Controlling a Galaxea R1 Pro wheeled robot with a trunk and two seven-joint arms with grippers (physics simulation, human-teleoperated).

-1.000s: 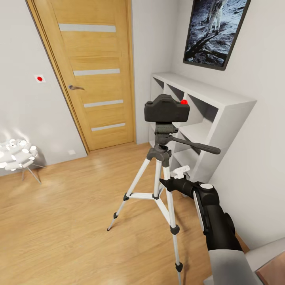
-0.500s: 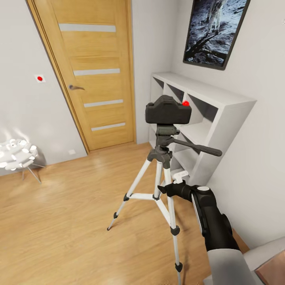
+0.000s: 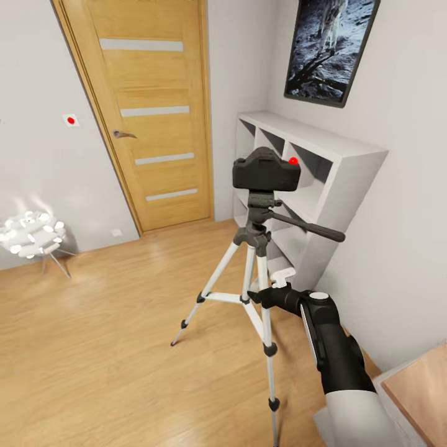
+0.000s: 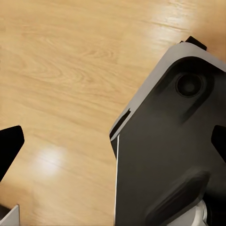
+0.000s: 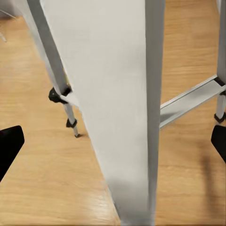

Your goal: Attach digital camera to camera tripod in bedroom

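Note:
The black digital camera (image 3: 266,171), red dot on top, sits level on the head of the camera tripod (image 3: 258,218), which stands on the wood floor of the bedroom. My right gripper (image 3: 256,297) is low beside the tripod's near leg (image 3: 267,323), well below the camera. In the right wrist view the right gripper (image 5: 114,143) is open, its black fingertips (image 5: 9,146) far apart with a silver tripod leg (image 5: 117,94) close up between them. The left gripper (image 4: 114,143) is open over the floor beside my own dark body.
A white cube shelf (image 3: 316,174) stands against the wall just behind the tripod. A wooden door (image 3: 149,112) is at the back left, a white spiky lamp (image 3: 31,233) at the far left. A wood-topped furniture corner (image 3: 422,391) is at my lower right.
The right gripper has dropped slightly and moved left toward the tripod's near leg. The head view has shifted a little. The camera stays on the tripod head.

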